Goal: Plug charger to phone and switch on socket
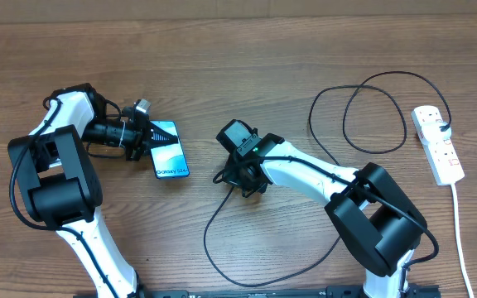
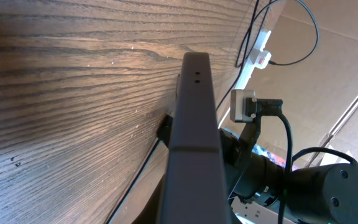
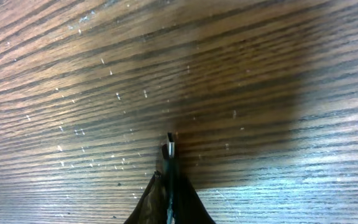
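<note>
Left gripper (image 1: 149,137) is seen clamped on the phone (image 1: 171,151), taken at its 10 o'clock edge, screen showing. Phone is found at 9 o'clock of table (image 1: 247,66) centre. Right gripper (image 3: 168,190) is pinched tight on the charger (image 1: 204,236) tip, at 3 o'clock of the phone, apart from it. Socket (image 1: 437,147) is noted far at 3 o'clock.

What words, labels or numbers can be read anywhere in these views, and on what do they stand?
"Galaxy S24": white lettering on the blue screen of the phone, overhead view.
The socket: any markings are too small to read.
Left wrist and right wrist views: no legible text.
</note>
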